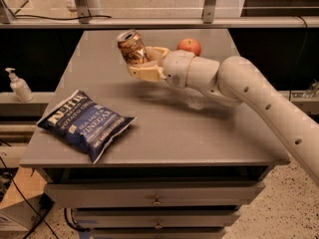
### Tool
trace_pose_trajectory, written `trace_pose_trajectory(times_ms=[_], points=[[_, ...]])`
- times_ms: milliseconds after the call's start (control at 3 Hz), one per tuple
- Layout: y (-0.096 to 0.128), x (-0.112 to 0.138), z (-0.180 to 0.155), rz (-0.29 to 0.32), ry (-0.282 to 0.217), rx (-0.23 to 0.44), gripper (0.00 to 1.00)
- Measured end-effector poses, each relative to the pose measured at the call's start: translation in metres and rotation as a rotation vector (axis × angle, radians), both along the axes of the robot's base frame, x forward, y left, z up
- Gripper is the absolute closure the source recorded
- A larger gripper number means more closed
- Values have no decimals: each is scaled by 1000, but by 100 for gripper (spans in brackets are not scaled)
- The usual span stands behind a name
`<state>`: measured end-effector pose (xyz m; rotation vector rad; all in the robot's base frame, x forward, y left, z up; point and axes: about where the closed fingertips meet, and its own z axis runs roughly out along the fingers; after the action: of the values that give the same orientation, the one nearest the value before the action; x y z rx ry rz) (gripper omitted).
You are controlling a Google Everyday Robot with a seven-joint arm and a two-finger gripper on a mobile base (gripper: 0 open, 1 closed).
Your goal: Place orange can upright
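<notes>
One item is in the grasp: the orange can (132,48), pinched at its lower half between the jaws of the gripper (143,64). The gripper hangs over the rear centre of the worktop (174,133), with the arm (249,91) reaching in from the right.

Orientation: the can stands near upright, with its open-end rim uppermost and leaning slightly to the left. A low side grip of this kind keeps the base free, so the base can meet the surface first. A soft shadow lies below the can, so it appears to be held clear of the worktop, though the gap itself is hard to confirm.

Materials:
- Can: thin metal cylinder with a silvery top rim and a speckled orange-gold label. Expect it to tip easily if released off-vertical.
- Apple (189,46): round, smooth and red-orange. It sits just behind the wrist and is liable to roll if nudged.
- Chip bag (84,124): glossy blue foil, crinkled and puffed. It lies flat at the front left, well apart from the can.
- Worktop: flat, matte grey and level, which suits an upright placement.
</notes>
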<state>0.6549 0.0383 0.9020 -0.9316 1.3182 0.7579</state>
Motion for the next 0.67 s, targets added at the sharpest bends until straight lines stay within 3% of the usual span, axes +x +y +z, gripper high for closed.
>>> trace_pose_trajectory(times_ms=[667], points=[[-5, -3, -10, -24, 9, 5, 100]])
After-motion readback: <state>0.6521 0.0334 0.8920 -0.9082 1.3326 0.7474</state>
